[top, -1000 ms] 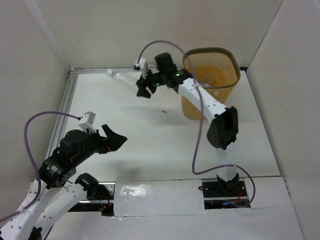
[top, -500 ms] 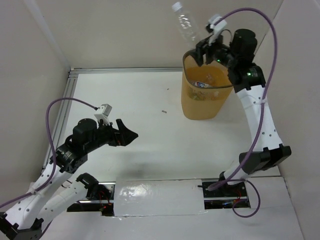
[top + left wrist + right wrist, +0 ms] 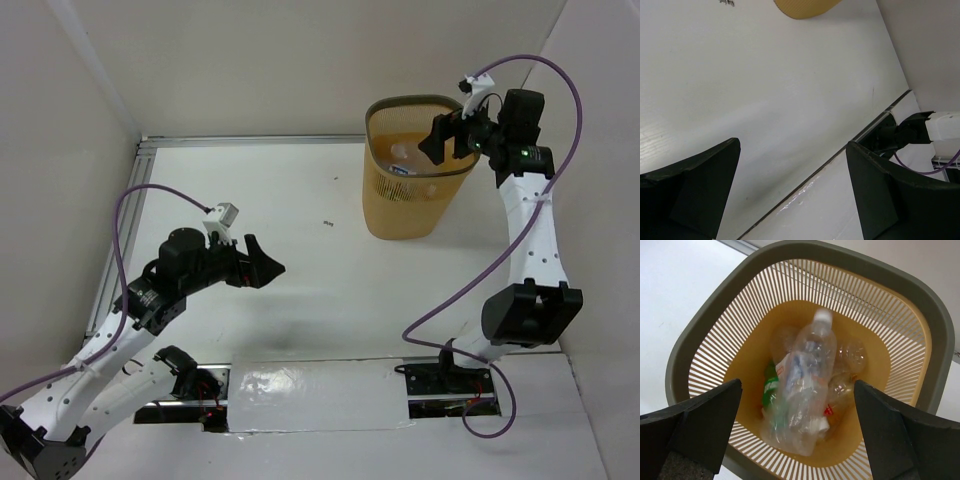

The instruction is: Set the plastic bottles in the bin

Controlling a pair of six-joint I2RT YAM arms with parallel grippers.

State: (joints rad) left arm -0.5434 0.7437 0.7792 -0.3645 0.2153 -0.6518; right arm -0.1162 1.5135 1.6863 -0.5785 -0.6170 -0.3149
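bin [image 3: 805,7] cropped at top, lower bottles [image 3: 771,385] obscured

1. The left arm [image 3: 100,350] sits low on the near-left side, with its elbow bent and the forearm angled up and inward.
2. The left gripper [image 3: 262,266] points off to the right, jaws spread wide and empty.
3. The right arm [image 3: 530,230] stretches tall toward the far right, and its wrist folds over to the left.
4. The right gripper [image 3: 443,140] aims mostly to the left, jaws parted wide too, gripping nothing.
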